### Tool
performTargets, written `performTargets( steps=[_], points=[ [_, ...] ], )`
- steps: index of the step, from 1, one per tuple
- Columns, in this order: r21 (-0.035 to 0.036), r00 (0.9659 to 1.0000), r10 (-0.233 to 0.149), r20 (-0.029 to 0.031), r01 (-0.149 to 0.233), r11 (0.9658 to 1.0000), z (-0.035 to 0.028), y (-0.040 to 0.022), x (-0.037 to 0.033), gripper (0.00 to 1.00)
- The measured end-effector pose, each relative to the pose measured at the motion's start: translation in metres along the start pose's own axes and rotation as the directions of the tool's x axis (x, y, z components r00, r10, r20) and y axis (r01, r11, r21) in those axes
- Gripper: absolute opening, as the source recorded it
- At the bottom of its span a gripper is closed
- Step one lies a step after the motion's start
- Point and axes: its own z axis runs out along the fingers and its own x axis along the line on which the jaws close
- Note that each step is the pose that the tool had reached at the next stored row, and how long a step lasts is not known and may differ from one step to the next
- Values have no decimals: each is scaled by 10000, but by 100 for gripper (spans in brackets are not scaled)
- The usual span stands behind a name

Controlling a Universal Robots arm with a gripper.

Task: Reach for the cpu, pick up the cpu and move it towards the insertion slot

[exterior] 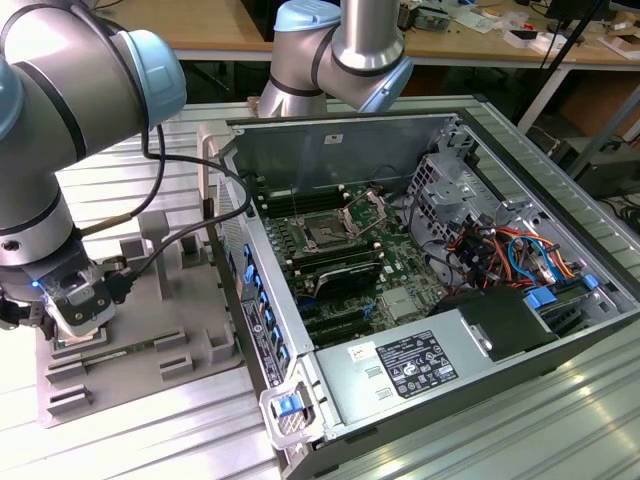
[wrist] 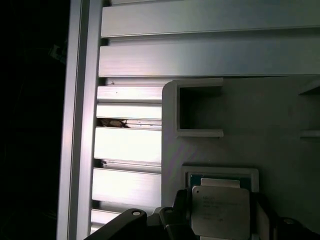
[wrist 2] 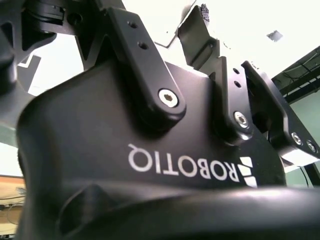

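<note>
The small flat square cpu (wrist: 220, 212), a silvery metal plate edged in green, lies in the grey moulded plastic tray (wrist: 280, 135). The black gripper (exterior: 76, 312) straddles it. Whether the jaws grip it cannot be told.

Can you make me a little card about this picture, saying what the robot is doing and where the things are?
arm: bent low over the grey tray, at the exterior view's left
chip: flat, silvery, at a square frame of the tray
pincer: down at the chip
slot: in the open computer case, on the green board, to the exterior view's right of the tray
job: chip not yet at the slot
</note>
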Motion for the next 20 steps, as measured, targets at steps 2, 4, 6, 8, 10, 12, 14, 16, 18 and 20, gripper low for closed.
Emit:
performTargets(
  steps=[2, 4, 6, 8, 10, 12, 14, 16, 18, 20],
  points=[
    [0, 10000, 0, -1, 0, 10000, 4, 0, 0, 62],
    [0, 10000, 0, 0, 0, 10000, 8, 0, 0, 62],
    [0, 10000, 0, 0, 0, 10000, 10, 0, 0, 62],
    [1, 10000, 0, -1, 0, 10000, 12, -1, 0, 62],
    [0, 10000, 0, -1, 0, 10000, 13, -1, 0, 62],
    [0, 10000, 0, -1, 0, 10000, 14, -1, 0, 55],
    [0, 10000, 0, -1, 0, 10000, 14, -1, 0, 55],
    [0, 10000, 0, -1, 0, 10000, 15, -1, 0, 55],
    [0, 10000, 0, -1, 0, 10000, 15, -1, 0, 55],
    [0, 10000, 0, 0, 0, 10000, 16, -1, 0, 55]
  ],
)
